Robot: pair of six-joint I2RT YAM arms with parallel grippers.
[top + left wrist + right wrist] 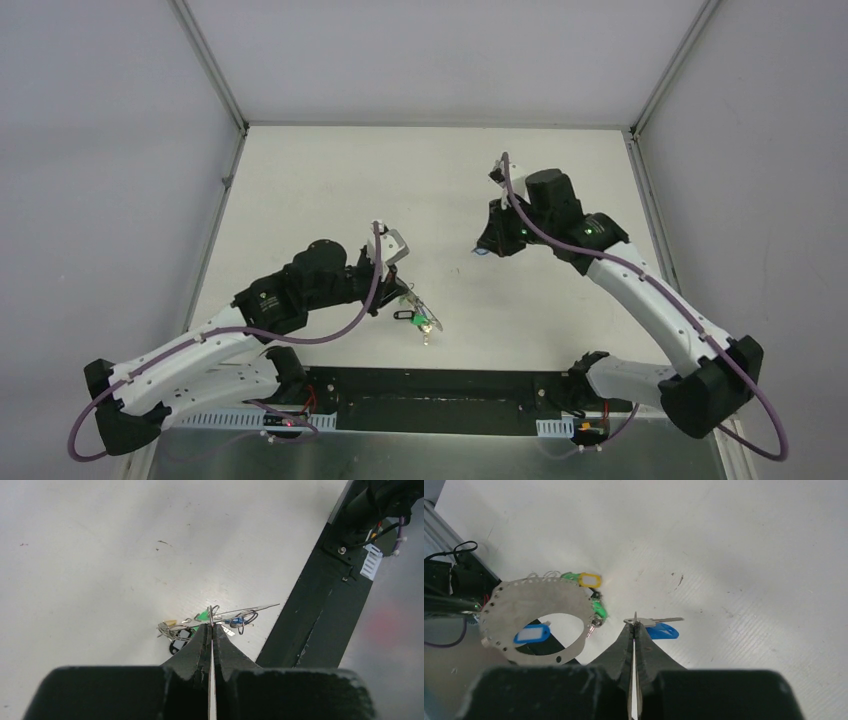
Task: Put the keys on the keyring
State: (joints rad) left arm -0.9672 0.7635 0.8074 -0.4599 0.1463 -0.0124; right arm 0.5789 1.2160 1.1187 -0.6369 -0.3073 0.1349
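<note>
My left gripper (212,625) is shut, its tips pinching the rim of the keyring's flat metal plate, which I see nearly edge-on. Keys with green (202,615), blue (235,621) and yellowish (170,623) tags bunch around the tips, next to a black tag (177,646). In the top view this bunch (424,325) hangs by the left gripper (408,298), near the front of the table. My right gripper (635,624) is shut on the head of a silver key (661,621) with a blue tag (664,631), well above the table. The top view shows the right gripper (487,247) at mid-table.
The black base rail (310,625) runs along the table's near edge, close to the right of the key bunch. The keyring's perforated silver plate (509,597) with a wide hole stands at the left of the right wrist view, with coloured tags around it. Grey walls enclose the white table (330,180).
</note>
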